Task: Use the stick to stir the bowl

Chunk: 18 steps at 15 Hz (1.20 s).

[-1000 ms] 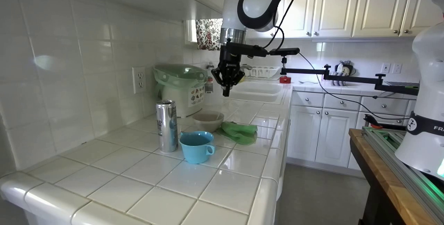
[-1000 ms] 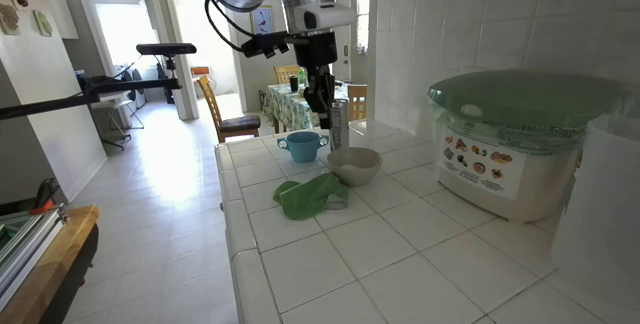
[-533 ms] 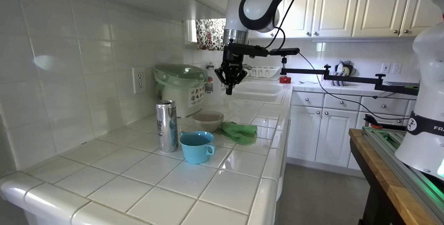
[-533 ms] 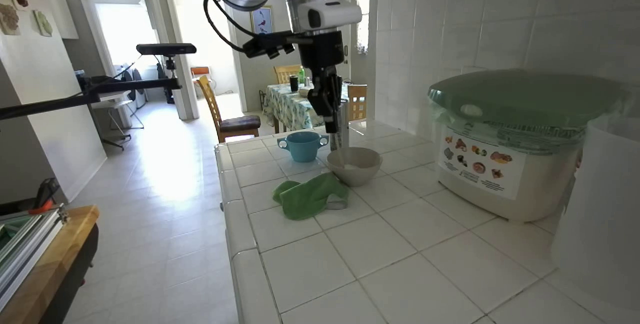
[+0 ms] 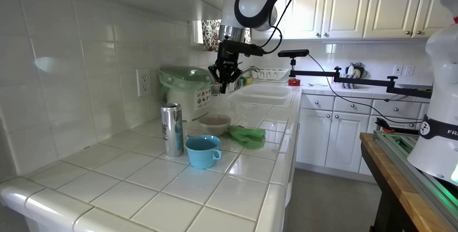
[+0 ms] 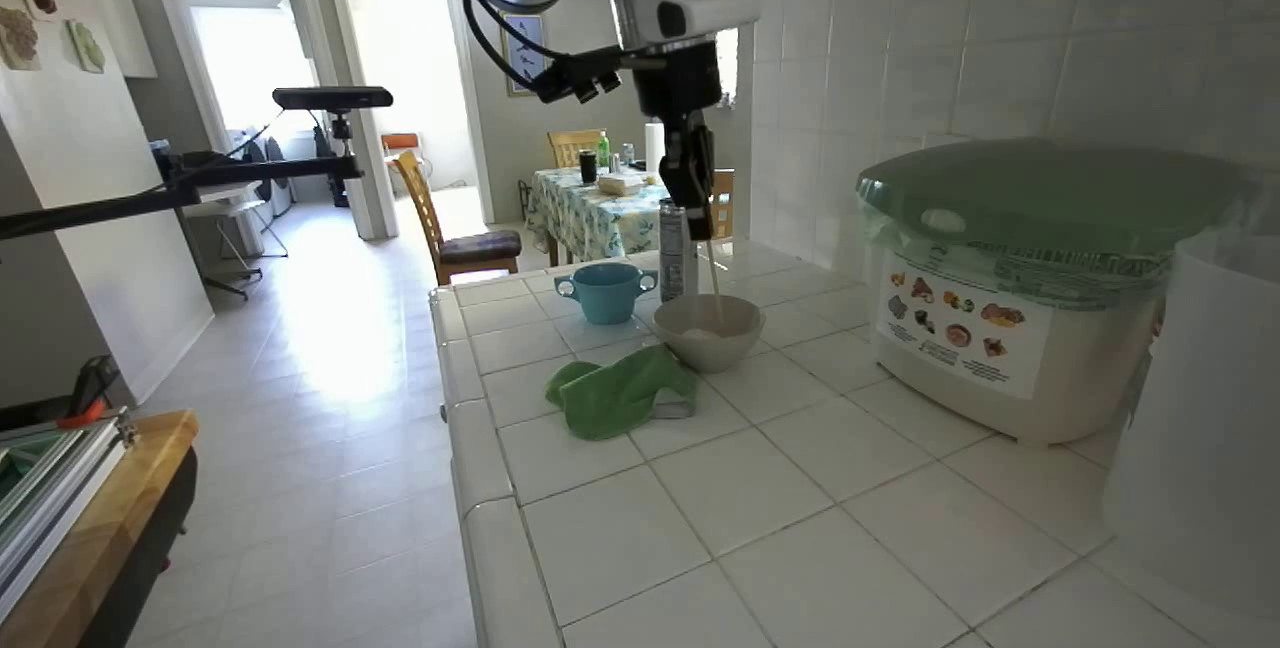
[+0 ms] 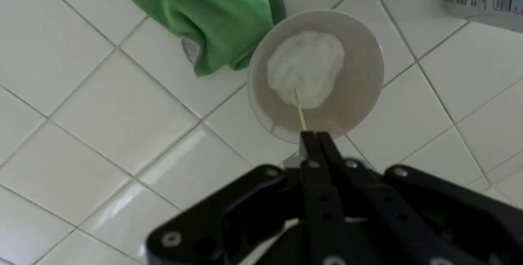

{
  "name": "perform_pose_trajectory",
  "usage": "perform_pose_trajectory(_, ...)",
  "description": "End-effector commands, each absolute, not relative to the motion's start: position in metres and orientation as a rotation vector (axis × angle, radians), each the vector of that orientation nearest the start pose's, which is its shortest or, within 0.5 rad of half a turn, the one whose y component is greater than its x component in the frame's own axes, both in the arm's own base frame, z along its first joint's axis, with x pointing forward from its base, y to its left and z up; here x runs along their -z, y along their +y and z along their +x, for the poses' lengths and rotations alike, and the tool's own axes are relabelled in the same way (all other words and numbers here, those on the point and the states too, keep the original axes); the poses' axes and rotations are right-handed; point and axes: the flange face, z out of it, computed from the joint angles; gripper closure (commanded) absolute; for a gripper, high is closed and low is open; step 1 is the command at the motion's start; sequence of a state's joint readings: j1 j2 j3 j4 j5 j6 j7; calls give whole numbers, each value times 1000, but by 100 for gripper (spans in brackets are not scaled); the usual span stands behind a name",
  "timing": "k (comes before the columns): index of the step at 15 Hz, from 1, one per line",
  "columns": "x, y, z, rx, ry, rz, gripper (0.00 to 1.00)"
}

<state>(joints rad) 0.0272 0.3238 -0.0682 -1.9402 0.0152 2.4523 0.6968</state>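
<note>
I see the tool [image 7: 316,133] closed tightly on the stick [image 7: 300,111], its tip in the white stuff [image 7: 310,58] of the grey bowl [image 7: 361,75], so stirring seems in hand, and next it needs gentle circles.

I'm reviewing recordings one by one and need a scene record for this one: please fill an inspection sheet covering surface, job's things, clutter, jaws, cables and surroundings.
Surface: white tiled counter, glossy.
Job's things: stick reaching into the beige bowl, which holds white contents.
Clutter: light-blue two-handled cup, upright silver drinks can, green cloth beside the bowl.
Jaws: shut on the stick, above the bowl.
Cables: black cables, one looped by the robot arm, one sagging from the boom-mounted camera.
Surroundings: green-lidded bin, white sink, cloth-covered dining table.
</note>
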Motion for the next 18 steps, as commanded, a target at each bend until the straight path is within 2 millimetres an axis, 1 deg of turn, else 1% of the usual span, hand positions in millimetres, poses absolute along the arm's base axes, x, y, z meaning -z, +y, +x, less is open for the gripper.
perform_pose_trajectory(1,-329,-11,653,246,1042,-2873,99)
perform_pose_trajectory(3,-325,0,657,238,1011,-2873,99)
perform_pose_trajectory(5,-330,13,657,249,977,-2869,99)
perform_pose_trajectory(8,-334,30,648,245,932,-2872,99)
perform_pose_trajectory(10,-334,38,638,223,927,-2867,99)
perform_pose_trajectory(12,-331,41,630,193,937,-2864,99)
perform_pose_trajectory(14,-329,38,619,160,965,-2856,99)
perform_pose_trajectory(16,-329,32,609,140,996,-2852,99)
perform_pose_trajectory(18,-334,22,602,149,1032,-2843,99)
